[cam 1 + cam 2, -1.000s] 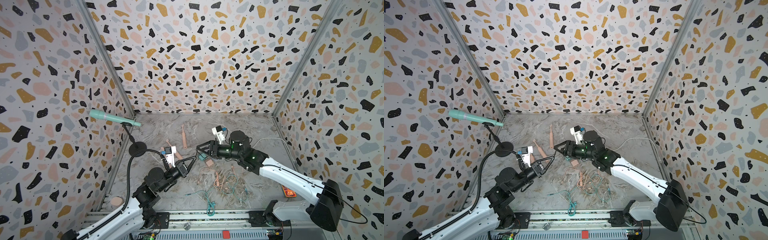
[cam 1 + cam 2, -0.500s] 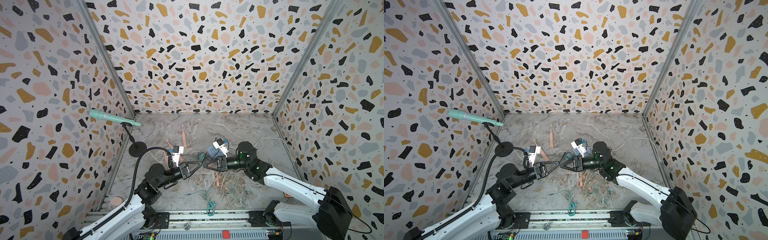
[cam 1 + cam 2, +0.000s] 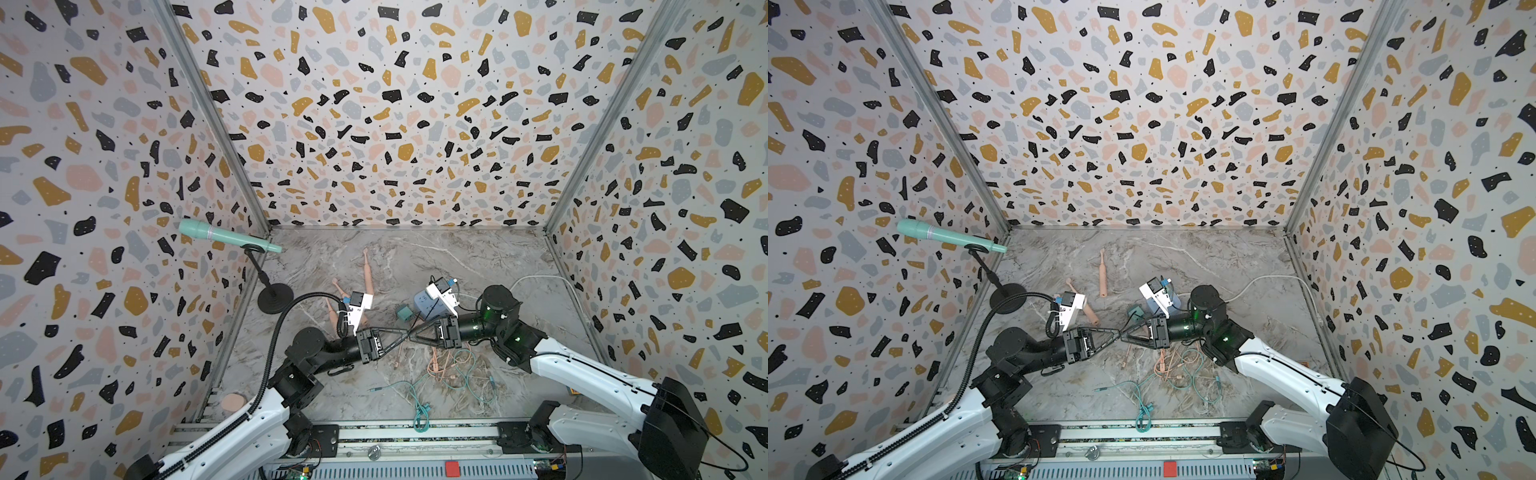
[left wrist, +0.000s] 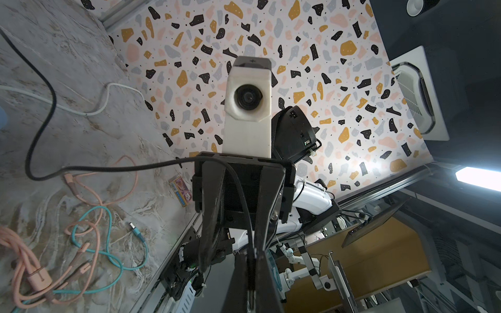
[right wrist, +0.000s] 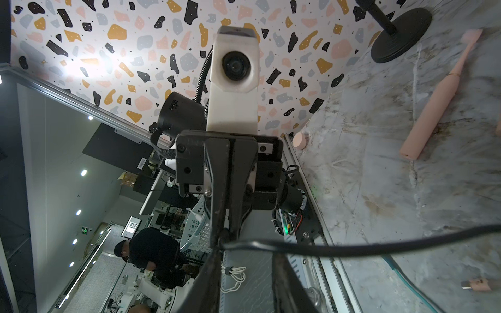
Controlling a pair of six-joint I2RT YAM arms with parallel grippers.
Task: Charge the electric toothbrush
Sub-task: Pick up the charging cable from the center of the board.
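A pink electric toothbrush (image 3: 367,270) lies on the marble floor behind the arms, and a second pink one (image 3: 1090,313) lies beside my left wrist camera; the right wrist view shows one (image 5: 433,108). My two grippers point at each other tip to tip above mid-table. The left gripper (image 3: 405,332) is shut on the end of a thin black cable (image 4: 108,169). My right gripper (image 3: 412,336) has its jaws a little apart, and the black cable (image 5: 352,245) crosses just in front of its fingertips (image 5: 275,254).
A light blue power block (image 3: 426,305) with a white cord (image 3: 540,280) and a small teal cube (image 3: 402,313) sit behind the right gripper. Tangled pink and teal cables (image 3: 449,370) lie in front. A microphone stand (image 3: 274,297) stands at the left wall.
Both arms moved a little toward the front, their tips still close together at mid-table. The right gripper left the teal cube and its jaws narrowed. The left gripper stayed shut.
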